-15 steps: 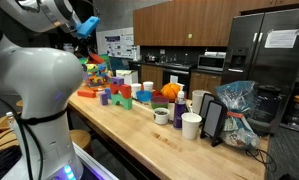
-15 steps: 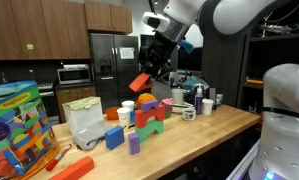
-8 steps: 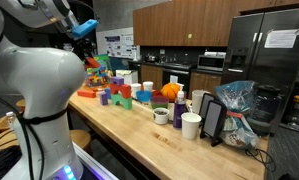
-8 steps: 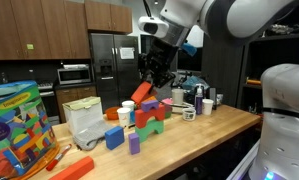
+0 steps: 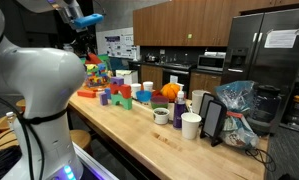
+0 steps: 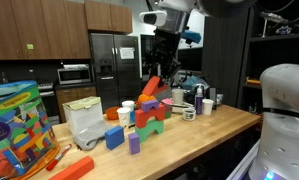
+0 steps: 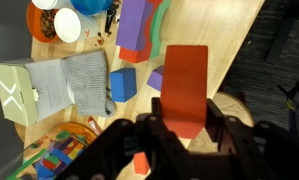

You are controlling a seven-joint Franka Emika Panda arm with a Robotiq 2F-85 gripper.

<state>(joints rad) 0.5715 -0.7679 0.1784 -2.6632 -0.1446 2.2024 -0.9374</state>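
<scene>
My gripper (image 7: 185,122) is shut on a long red block (image 7: 184,82), which sticks out forward between the fingers. In an exterior view the red block (image 6: 149,89) hangs tilted under the gripper (image 6: 155,76), just above a stack of purple and green blocks (image 6: 152,119) on the wooden table. From the wrist, the purple block (image 7: 139,25) with a green block (image 7: 159,20) lies ahead of the held block. A blue cube (image 7: 122,83) and a small purple block (image 7: 157,77) lie to its left.
A see-through bag (image 6: 86,122), a colourful toy box (image 6: 19,125), a blue cube (image 6: 114,138), a small purple block (image 6: 134,144) and a red bar (image 6: 74,167) sit on the table (image 6: 204,135). Cups and mugs (image 6: 189,112) stand behind the stack. Another mug (image 5: 192,126) and a bag (image 5: 234,115) are nearer.
The gripper has carried the red block sideways toward the block stack and turned it slightly. The grip stayed shut.
</scene>
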